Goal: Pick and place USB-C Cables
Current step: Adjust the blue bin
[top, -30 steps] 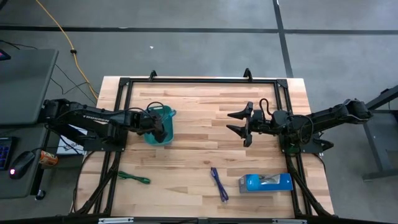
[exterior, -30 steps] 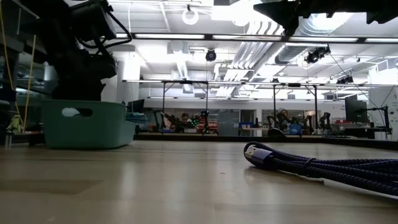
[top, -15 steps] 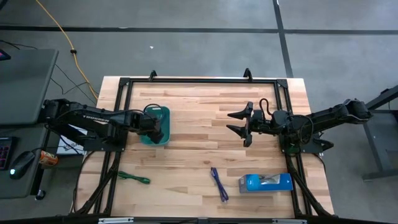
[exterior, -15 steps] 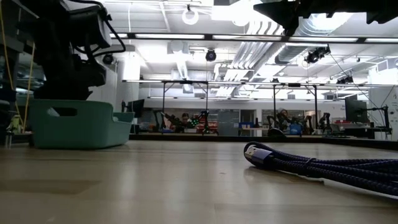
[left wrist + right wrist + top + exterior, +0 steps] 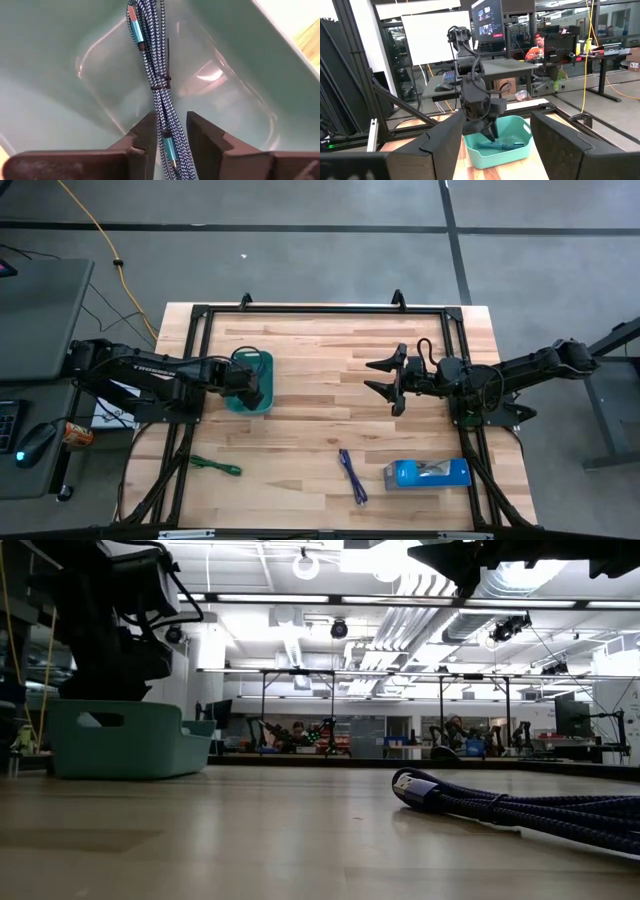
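The light blue cable (image 5: 155,65) lies along the floor of the teal tray (image 5: 264,361) at the table's left, and it also shows in the right wrist view (image 5: 500,146). My left gripper (image 5: 171,137) reaches down into the tray, fingers slightly open on either side of the cable's near end. The dark blue-purple cable (image 5: 352,475) lies on the table near the front edge and fills the right of the low view (image 5: 520,808). The green cable (image 5: 215,467) lies at the front left. My right gripper (image 5: 380,377) hovers open and empty at centre right.
A bright blue box (image 5: 428,473) lies at the front right beside the dark cable. A black frame (image 5: 320,309) runs around the table's edges. Bare wood lies between the tray and my right gripper.
The teal tray has slid a little toward the table's left edge, with my left gripper inside it moving the same way. Both have kept still for the last half second.
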You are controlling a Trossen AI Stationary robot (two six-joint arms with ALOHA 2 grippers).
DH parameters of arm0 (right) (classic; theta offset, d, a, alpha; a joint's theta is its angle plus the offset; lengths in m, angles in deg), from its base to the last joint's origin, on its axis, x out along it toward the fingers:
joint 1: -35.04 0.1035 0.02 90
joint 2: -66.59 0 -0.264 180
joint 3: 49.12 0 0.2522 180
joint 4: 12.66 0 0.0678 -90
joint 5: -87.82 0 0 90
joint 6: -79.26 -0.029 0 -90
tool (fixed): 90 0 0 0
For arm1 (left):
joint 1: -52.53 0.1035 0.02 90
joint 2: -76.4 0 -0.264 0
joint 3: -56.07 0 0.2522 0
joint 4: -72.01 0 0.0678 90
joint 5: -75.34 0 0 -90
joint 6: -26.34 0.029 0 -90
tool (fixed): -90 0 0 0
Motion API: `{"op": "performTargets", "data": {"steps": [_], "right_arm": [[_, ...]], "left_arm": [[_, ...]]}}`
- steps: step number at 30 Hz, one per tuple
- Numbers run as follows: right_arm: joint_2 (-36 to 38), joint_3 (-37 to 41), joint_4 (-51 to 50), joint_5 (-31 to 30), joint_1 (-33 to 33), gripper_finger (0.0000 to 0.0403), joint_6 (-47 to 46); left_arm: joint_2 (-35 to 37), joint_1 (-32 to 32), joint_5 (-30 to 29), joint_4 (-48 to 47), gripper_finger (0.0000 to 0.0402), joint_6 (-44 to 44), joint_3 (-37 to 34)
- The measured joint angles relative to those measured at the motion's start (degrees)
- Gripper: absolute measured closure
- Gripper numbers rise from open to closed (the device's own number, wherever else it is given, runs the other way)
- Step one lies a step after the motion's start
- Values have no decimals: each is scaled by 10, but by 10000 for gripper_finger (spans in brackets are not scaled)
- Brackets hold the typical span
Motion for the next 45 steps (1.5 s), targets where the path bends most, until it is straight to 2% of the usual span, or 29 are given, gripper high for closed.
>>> {"op": "performTargets", "data": {"steps": [8, 12, 24, 28, 33, 35, 39, 41, 45], "right_arm": [[0, 0, 0, 0, 0, 176, 0], [0, 0, 0, 0, 0, 176, 0], [0, 0, 0, 0, 0, 176, 0], [0, 0, 0, 0, 0, 176, 0], [0, 0, 0, 0, 0, 176, 1], [0, 0, 0, 0, 0, 176, 2], [0, 0, 0, 0, 0, 176, 2], [0, 0, 0, 0, 0, 176, 2], [0, 0, 0, 0, 0, 176, 2]], "left_arm": [[0, 0, -4, 12, 242, 13, 0], [0, -1, 25, 12, 219, 21, 0], [0, 0, 26, 39, 213, 21, 0], [0, 0, -11, 107, 212, 57, 0], [0, 2, -30, 183, 216, 128, 1], [0, 8, -35, 166, 220, 136, 10], [0, 18, -63, 72, 230, 120, 51], [0, 10, -100, 35, 237, 104, 69], [0, -24, -209, -35, 253, 71, 95]]}}
